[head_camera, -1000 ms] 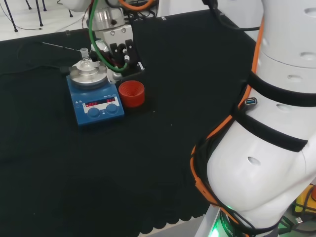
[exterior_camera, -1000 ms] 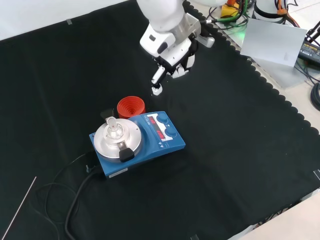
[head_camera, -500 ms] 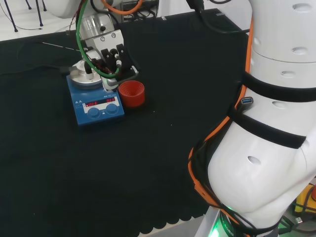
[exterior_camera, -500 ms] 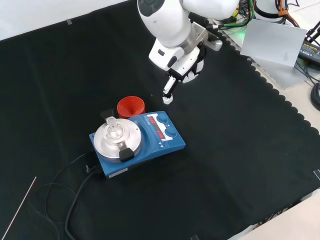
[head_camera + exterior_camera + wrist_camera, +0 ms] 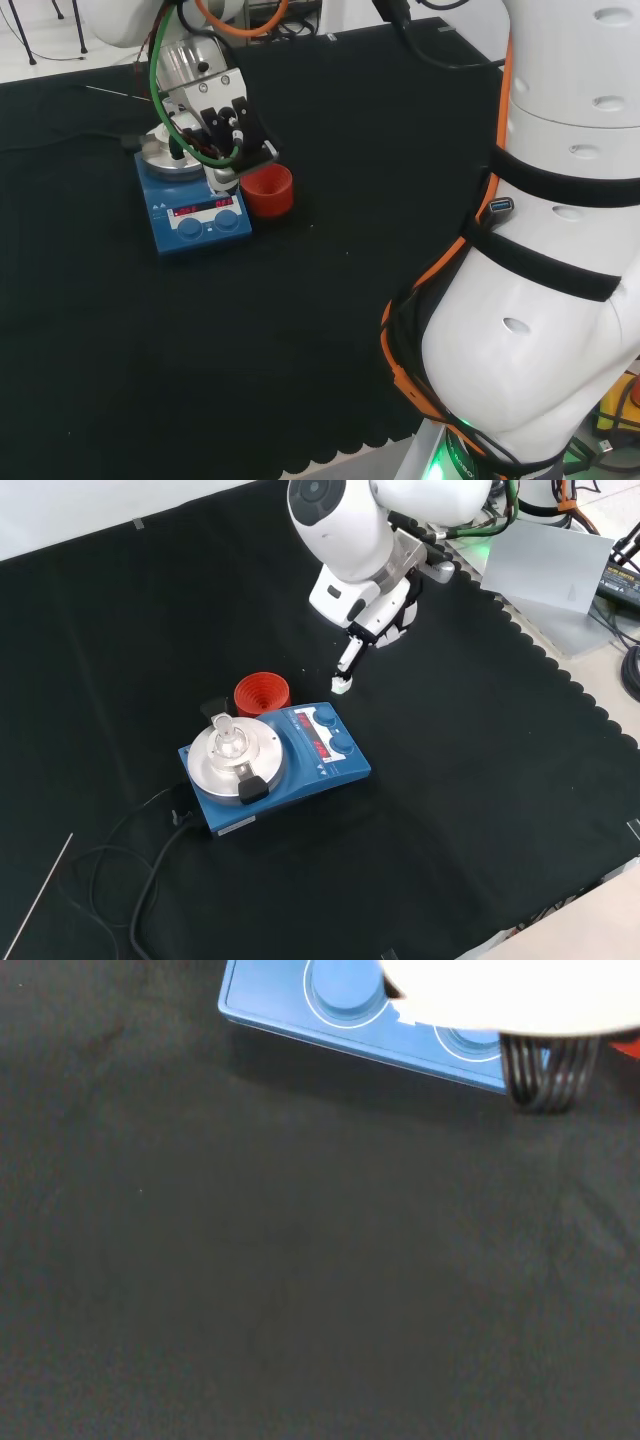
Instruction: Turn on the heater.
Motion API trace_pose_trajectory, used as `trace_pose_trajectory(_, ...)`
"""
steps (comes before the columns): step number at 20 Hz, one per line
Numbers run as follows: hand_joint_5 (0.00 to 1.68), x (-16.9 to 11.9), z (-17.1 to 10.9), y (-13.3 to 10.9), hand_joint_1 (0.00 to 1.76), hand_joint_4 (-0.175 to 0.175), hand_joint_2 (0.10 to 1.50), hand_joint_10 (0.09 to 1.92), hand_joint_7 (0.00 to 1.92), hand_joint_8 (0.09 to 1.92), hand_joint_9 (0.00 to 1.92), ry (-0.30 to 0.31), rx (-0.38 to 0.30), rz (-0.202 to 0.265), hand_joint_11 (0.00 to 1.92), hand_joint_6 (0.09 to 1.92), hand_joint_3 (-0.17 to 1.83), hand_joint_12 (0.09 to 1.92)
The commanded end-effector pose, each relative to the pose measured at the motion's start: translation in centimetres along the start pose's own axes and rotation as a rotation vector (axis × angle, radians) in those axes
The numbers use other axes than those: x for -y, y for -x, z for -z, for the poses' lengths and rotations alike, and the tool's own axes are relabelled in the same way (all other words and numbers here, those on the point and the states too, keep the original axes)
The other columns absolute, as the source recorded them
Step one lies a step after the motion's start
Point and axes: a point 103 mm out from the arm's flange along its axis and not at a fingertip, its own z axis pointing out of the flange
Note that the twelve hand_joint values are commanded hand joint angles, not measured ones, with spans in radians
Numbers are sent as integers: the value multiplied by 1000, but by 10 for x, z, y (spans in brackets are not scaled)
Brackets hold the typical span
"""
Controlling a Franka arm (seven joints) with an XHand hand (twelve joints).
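1. Compared with the earlier front view, the hand [image 5: 372,620] is being seen farther right and lower, nearer the heater's control end; in the head view it is being seen lower and left, now overlapping the heater's plate.
2. The heater [image 5: 275,767], red ring stand [image 5: 261,694] and flask [image 5: 225,732] are being shown unmoved.
3. The hand [image 5: 222,125] is being held above the tabletop [image 5: 480,810], one finger [image 5: 346,670] being pointed down at a slant, the others being kept curled at the palm; nothing is being held or pinched.
4. The fingertip is being kept apart from the heater, above the cloth just beyond its two blue knobs [image 5: 341,743] in the front view.
5. The heater [image 5: 192,205] is being seen left of centre in the head view, the red ring stand [image 5: 268,190] just beside it on its right.
6. In the wrist view the heater's front edge [image 5: 360,1035] with knobs is being seen.
7. Open cloth is being left right of and below the heater in the front view; the cable [image 5: 130,880] is being trailed at lower left.
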Motion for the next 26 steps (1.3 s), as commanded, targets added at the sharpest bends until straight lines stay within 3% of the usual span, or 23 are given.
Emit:
trace_pose_trajectory(1, 303, -3, -14, -2, 1636, -27, 439, 1622, 1782, 1920, 1920, -35, 31, 6, 1920, 282, 1350, 1644)
trace_pose_trajectory(14, 308, -22, -32, -20, 1632, -22, 443, 1621, 1781, 1920, 1920, -83, 64, 23, 1920, 251, 1353, 1644)
trace_pose_trajectory(26, 328, -33, -46, -11, 1630, -21, 444, 1618, 1780, 1920, 1920, -125, 77, 4, 1920, 242, 1356, 1642)
